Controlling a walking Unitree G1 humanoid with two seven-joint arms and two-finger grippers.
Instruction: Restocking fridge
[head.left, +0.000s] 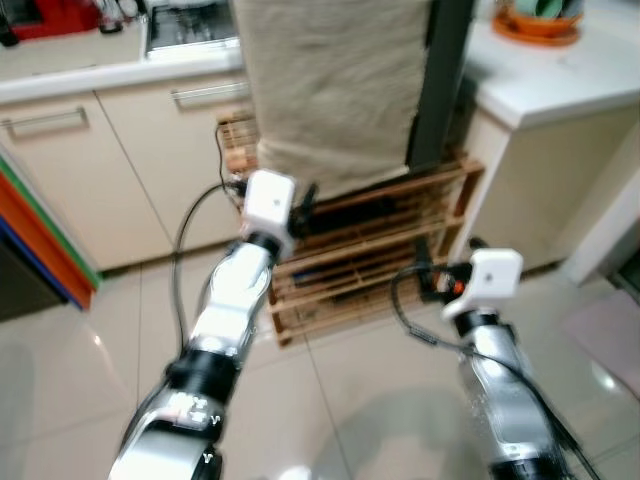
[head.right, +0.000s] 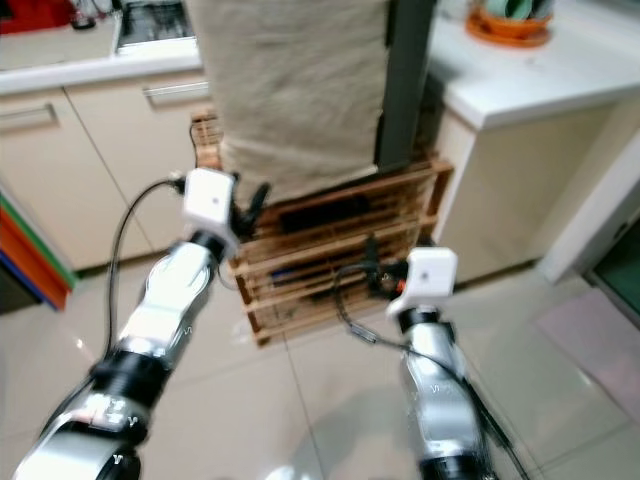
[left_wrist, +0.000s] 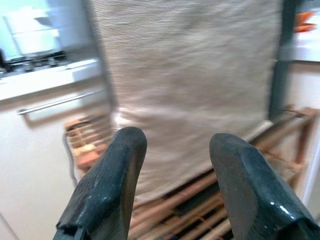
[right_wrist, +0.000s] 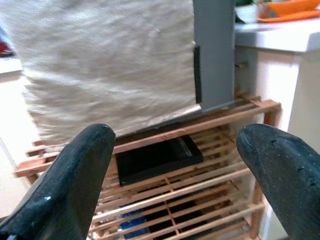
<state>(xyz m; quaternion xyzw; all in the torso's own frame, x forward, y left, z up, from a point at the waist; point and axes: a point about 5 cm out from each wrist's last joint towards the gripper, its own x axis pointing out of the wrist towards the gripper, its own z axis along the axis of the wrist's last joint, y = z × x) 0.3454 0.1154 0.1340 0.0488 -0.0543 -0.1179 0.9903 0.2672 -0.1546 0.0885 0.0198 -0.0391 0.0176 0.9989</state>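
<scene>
1. Both grippers are raised ahead of the robot and hold nothing: the left gripper (left_wrist: 172, 185) has its fingers spread with only air between them, and the right gripper (right_wrist: 177, 185) is spread wider yet.
2. Just beyond the left gripper's fingertips hangs a beige cloth (head.left: 335, 80), draped over something tall; whether that covered thing is the fridge I cannot tell, for no door or handle shows.
3. Ahead of the right gripper, and lower than its fingers, stands a slatted wooden rack (right_wrist: 200, 175), with a flat black object (right_wrist: 157, 157) lying on its upper shelf, under the cloth's hem.
4. No bottle, carton or other stock for the fridge can be made out near either gripper, so the work looks to be at its very start.
5. By my guess the cloth would handle soft and light, sliding and bunching easily; its free lower edge, nearest the left gripper, seems the best place to pinch it.
6. Beside the cloth, past the right gripper, rises a dark grey upright panel (right_wrist: 214, 50), stiff and smooth, offering little to grip.
</scene>
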